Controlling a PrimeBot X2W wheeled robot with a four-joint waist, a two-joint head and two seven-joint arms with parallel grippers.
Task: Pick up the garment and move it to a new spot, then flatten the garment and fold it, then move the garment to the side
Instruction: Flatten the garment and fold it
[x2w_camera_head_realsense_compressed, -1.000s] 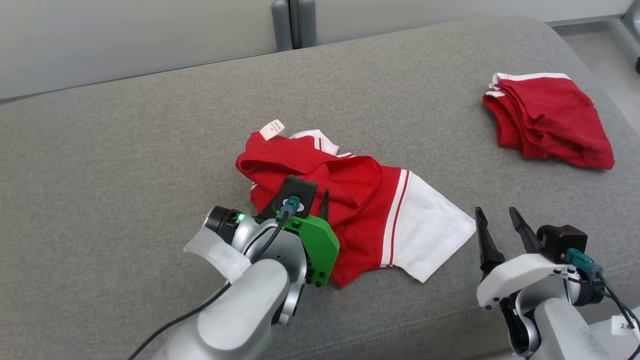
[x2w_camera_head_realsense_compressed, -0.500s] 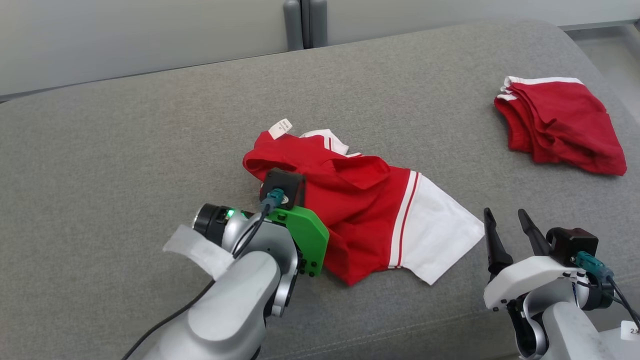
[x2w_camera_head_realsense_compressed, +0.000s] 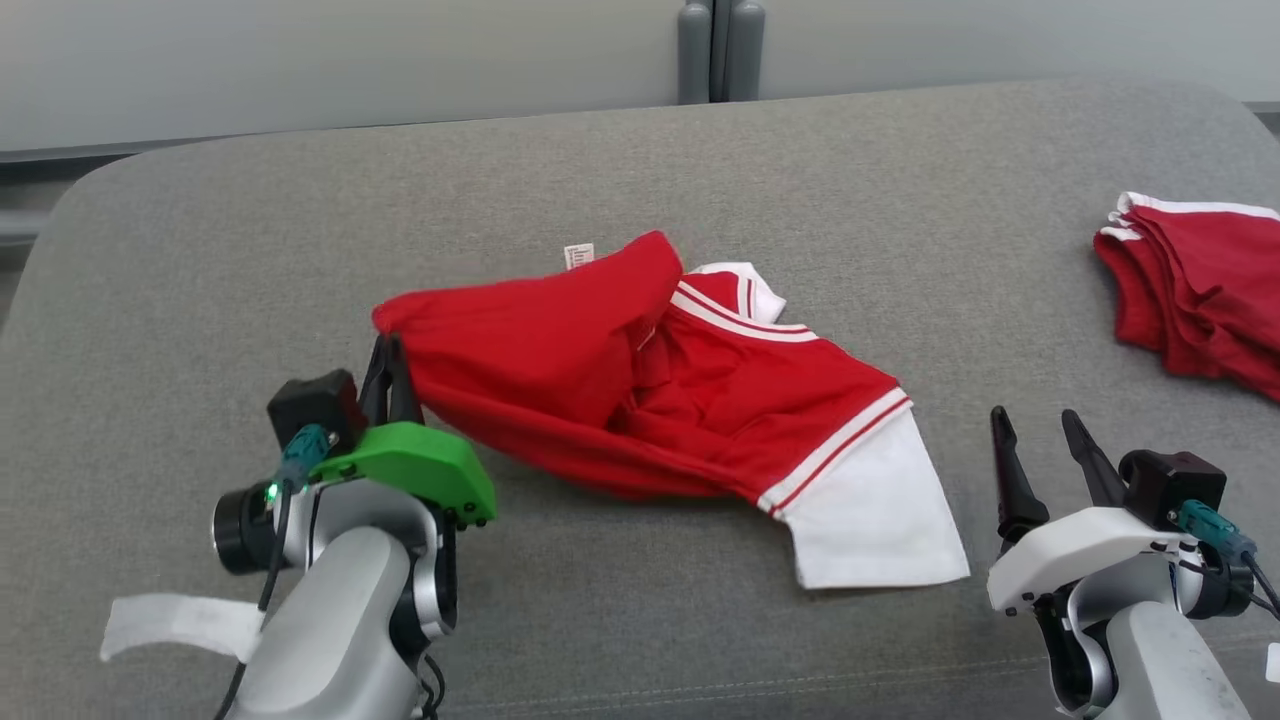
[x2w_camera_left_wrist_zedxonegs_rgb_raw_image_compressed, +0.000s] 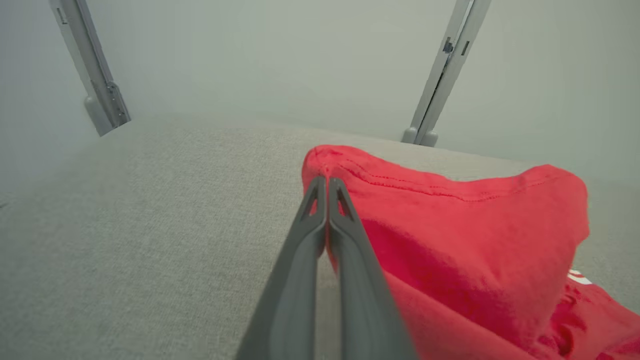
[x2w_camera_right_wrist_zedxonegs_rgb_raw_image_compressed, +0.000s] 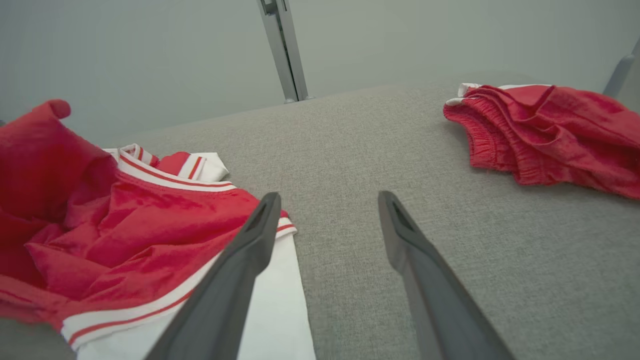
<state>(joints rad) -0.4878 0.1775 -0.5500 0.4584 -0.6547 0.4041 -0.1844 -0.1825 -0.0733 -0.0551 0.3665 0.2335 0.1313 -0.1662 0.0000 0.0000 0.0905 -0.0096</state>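
A red garment with white sleeve and striped trim (x2w_camera_head_realsense_compressed: 640, 380) lies crumpled mid-cushion; one white sleeve (x2w_camera_head_realsense_compressed: 870, 510) spreads toward the front right. My left gripper (x2w_camera_head_realsense_compressed: 388, 355) is shut on the garment's left red edge, lifting and stretching it leftward. The left wrist view shows the closed fingers (x2w_camera_left_wrist_zedxonegs_rgb_raw_image_compressed: 325, 235) pinching the hemmed red corner (x2w_camera_left_wrist_zedxonegs_rgb_raw_image_compressed: 320, 160). My right gripper (x2w_camera_head_realsense_compressed: 1040, 440) stands open at the lower right, just right of the white sleeve, holding nothing. In the right wrist view the garment (x2w_camera_right_wrist_zedxonegs_rgb_raw_image_compressed: 125, 220) lies left of its spread fingers (x2w_camera_right_wrist_zedxonegs_rgb_raw_image_compressed: 250, 250).
A second red garment (x2w_camera_head_realsense_compressed: 1200, 290), folded, lies at the far right of the grey cushion (x2w_camera_head_realsense_compressed: 250, 300); it appears in the right wrist view too (x2w_camera_right_wrist_zedxonegs_rgb_raw_image_compressed: 545, 135). A pale wall with a grey vertical post (x2w_camera_head_realsense_compressed: 720, 50) stands behind the cushion.
My left gripper has closed on the garment's left edge and pulled it left, stretching the cloth out. The head camera has turned left, shifting the scene rightward. The right gripper stays open.
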